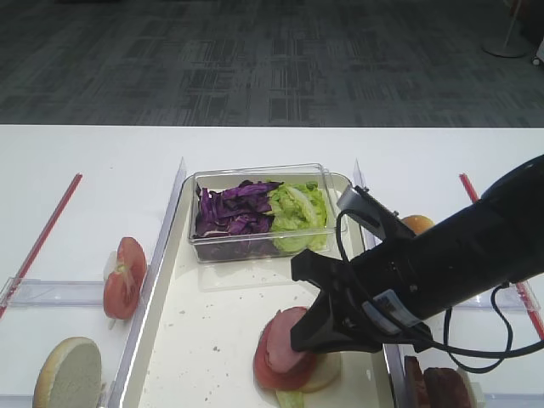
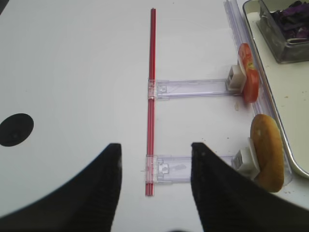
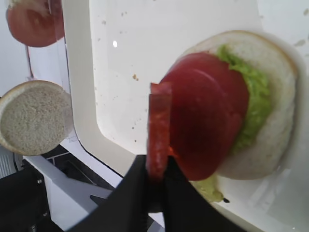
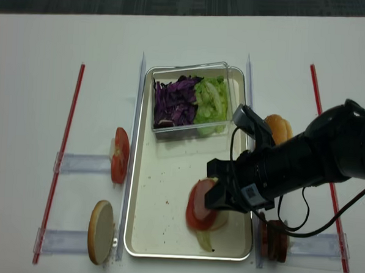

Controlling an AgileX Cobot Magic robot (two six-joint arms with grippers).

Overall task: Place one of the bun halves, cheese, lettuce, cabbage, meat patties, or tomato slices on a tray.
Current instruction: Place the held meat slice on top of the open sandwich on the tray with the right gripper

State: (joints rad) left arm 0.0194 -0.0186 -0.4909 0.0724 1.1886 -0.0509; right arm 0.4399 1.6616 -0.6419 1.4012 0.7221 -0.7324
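My right gripper [image 3: 157, 164] is shut on a meat patty [image 3: 158, 125], held on edge just above the stack on the tray [image 1: 170, 340]. That stack is a bun half [image 3: 277, 125] cut face up, lettuce [image 3: 258, 96] and a tomato slice [image 3: 207, 116]. From above, the patty [image 1: 287, 333] shows pink over the red slice. My left gripper [image 2: 155, 147] hangs open over bare table left of the tray, holding nothing. No cheese is in view.
A clear box at the tray's far end holds cabbage [image 1: 229, 214] and lettuce [image 1: 299, 212]. Left holders carry a tomato slice [image 1: 125, 276] and a bun half [image 1: 68, 372]. Right holders carry a bun half [image 1: 416, 223] and meat patties [image 1: 438, 382]. Red sticks [image 2: 152, 96] flank both sides.
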